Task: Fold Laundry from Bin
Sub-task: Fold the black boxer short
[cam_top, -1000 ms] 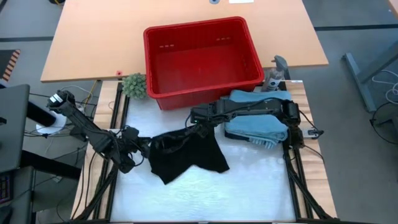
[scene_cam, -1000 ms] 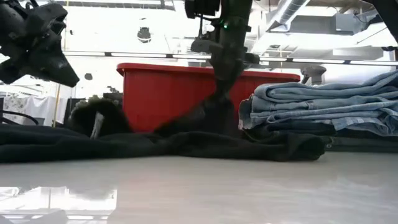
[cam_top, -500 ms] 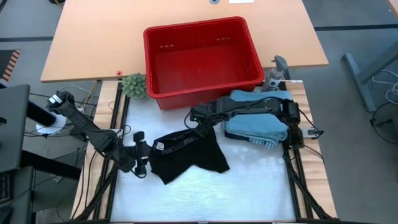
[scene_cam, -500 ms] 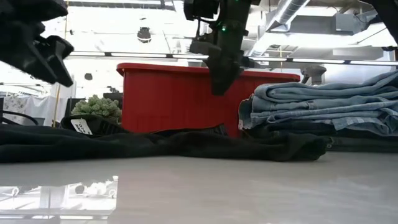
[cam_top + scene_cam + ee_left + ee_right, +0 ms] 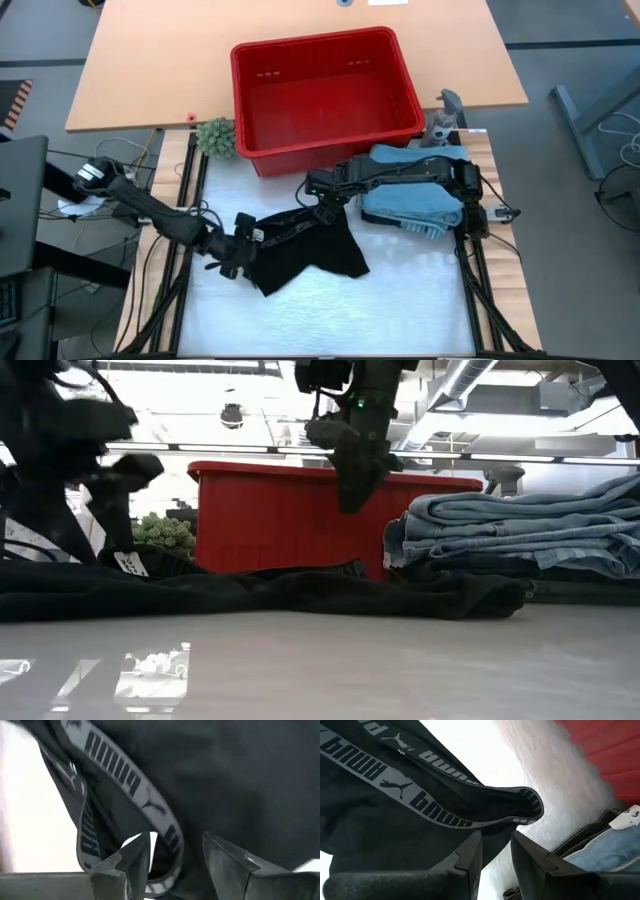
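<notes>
Black garment (image 5: 305,248) with grey logo waistband spread flat before the bin (image 5: 322,92), left tool (image 5: 238,252) at its edge and right tool (image 5: 322,208) above it, both released

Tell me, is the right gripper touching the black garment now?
Apart. In the low view the right gripper hangs above the black garment, with the red bin showing between them.

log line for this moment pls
left gripper: open, at black garment waistband | right gripper: open, above it | folded denim: stacked beside | bin: empty
</notes>
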### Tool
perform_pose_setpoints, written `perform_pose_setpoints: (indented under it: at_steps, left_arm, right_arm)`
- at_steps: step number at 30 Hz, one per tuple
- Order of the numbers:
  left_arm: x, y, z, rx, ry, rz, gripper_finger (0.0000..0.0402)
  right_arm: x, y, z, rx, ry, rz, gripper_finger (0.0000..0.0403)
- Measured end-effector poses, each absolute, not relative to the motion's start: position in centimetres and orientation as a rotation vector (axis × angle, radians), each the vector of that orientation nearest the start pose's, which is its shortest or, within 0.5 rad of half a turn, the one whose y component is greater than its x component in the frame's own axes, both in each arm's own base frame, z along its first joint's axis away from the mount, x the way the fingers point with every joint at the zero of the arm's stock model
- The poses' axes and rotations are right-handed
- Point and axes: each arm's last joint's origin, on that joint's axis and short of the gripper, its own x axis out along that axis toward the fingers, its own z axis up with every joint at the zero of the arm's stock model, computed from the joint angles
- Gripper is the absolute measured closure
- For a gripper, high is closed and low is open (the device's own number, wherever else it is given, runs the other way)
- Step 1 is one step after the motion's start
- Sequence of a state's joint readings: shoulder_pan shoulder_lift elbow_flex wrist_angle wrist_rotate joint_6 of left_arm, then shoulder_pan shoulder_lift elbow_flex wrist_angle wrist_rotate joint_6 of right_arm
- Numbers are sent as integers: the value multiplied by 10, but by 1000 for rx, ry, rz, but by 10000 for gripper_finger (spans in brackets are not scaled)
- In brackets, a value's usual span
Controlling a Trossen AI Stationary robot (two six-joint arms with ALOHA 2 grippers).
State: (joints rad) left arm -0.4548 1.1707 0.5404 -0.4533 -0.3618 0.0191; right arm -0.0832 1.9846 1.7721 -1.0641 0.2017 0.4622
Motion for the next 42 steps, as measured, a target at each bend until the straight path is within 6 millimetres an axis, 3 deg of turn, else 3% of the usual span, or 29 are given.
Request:
perform_pose_setpoints:
  at_steps: [6,10,16,21,26,34,42]
  left_arm:
    - [191,-64,147,460,1127,-103,232]
    - [196,-57,140,414,1171,-49,242]
    - [197,-52,140,357,1176,-4,286]
    - [197,-51,140,337,1176,14,301]
    - [197,-51,140,313,1176,29,301]
    - [196,-52,140,314,1176,28,302]
    - [196,-52,140,316,1176,26,302]
  right_arm:
    - [405,-40,260,297,1195,-518,274]
    - [405,-37,260,149,1231,-403,275]
    - [404,-25,253,-265,1302,94,275]
    - [399,-29,238,-475,1284,419,276]
    - [401,-48,228,-521,1244,408,276]
    - [402,-80,230,-508,1186,349,276]
    - [406,-82,213,-520,1207,436,276]
